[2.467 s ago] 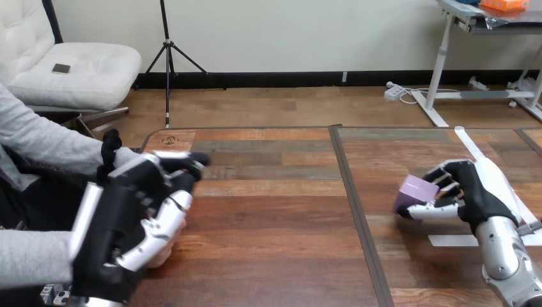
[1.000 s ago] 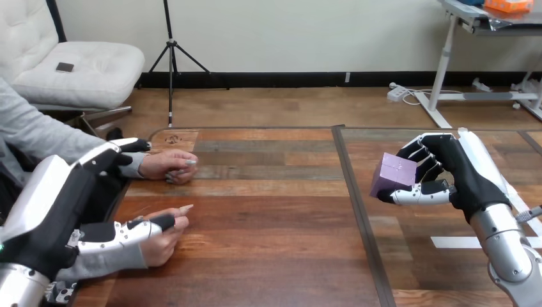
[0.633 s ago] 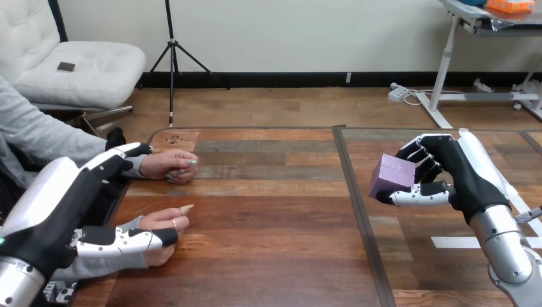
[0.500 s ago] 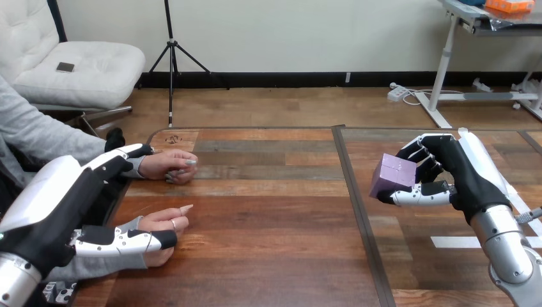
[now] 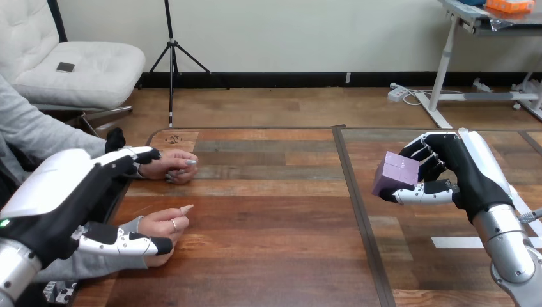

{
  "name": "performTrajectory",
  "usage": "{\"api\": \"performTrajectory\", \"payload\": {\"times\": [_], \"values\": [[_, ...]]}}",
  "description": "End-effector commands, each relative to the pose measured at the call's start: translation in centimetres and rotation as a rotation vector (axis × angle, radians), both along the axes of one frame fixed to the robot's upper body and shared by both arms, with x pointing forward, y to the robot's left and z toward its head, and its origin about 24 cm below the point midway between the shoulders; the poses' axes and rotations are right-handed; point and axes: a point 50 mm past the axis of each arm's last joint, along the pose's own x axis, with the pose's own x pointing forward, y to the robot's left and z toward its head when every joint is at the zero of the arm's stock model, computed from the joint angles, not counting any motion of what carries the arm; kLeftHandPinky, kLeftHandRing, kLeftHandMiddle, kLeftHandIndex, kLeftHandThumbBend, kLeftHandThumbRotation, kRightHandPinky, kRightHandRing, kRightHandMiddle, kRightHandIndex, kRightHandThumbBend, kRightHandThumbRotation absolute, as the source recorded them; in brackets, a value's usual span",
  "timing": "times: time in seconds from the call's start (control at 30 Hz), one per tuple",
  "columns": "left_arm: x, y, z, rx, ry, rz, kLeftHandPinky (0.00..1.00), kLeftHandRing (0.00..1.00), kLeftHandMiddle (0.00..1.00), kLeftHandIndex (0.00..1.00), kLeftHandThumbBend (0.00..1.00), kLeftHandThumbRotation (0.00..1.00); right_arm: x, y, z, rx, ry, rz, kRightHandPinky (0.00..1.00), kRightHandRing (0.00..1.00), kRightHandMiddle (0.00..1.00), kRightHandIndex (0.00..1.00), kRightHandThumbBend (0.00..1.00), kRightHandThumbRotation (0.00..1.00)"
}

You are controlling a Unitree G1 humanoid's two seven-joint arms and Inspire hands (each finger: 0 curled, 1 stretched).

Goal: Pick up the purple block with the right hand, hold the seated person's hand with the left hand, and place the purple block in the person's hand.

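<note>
My right hand (image 5: 470, 179) hovers above the right half of the table, fingers and thumb curled round the purple block (image 5: 396, 173), which is lifted off the wood. At the left edge, my left hand (image 5: 57, 204) is open, with its fingers stretched out above the person's far wrist. Its thumb lies along the front of the person's near hand (image 5: 165, 224). That hand rests on the table in a loose fist. The person's far hand (image 5: 171, 164) lies loosely curled on the table just beyond my left fingertips.
A dark seam (image 5: 355, 204) runs front to back down the middle of the wooden table (image 5: 268, 217). A strip of white tape (image 5: 450, 242) lies on the wood under my right forearm.
My left hand has dropped from above the person's hands and opened over the far wrist, its thumb sliding lower. The right hand lifted the purple block off the table and now holds it steady.
</note>
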Motion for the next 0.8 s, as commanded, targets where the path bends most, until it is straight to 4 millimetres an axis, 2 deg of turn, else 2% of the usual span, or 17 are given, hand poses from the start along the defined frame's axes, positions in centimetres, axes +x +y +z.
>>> {"api": "performTrajectory", "payload": {"times": [0.0, 0.77], "values": [[1.2, -0.5, 1.4, 0.067, -0.074, -0.043, 0.61, 0.76, 0.80, 0.79, 1.00, 0.32, 1.2, 0.3, 2.7, 0.018, -0.117, 0.015, 0.39, 0.41, 0.44, 0.45, 0.83, 0.00], [2.1, -0.3, 0.0, 0.207, 0.063, 0.015, 0.64, 0.73, 0.75, 0.75, 1.00, 0.20, 1.3, 0.3, 2.8, 0.028, -0.120, 0.013, 0.39, 0.42, 0.44, 0.45, 0.83, 0.00]]}}
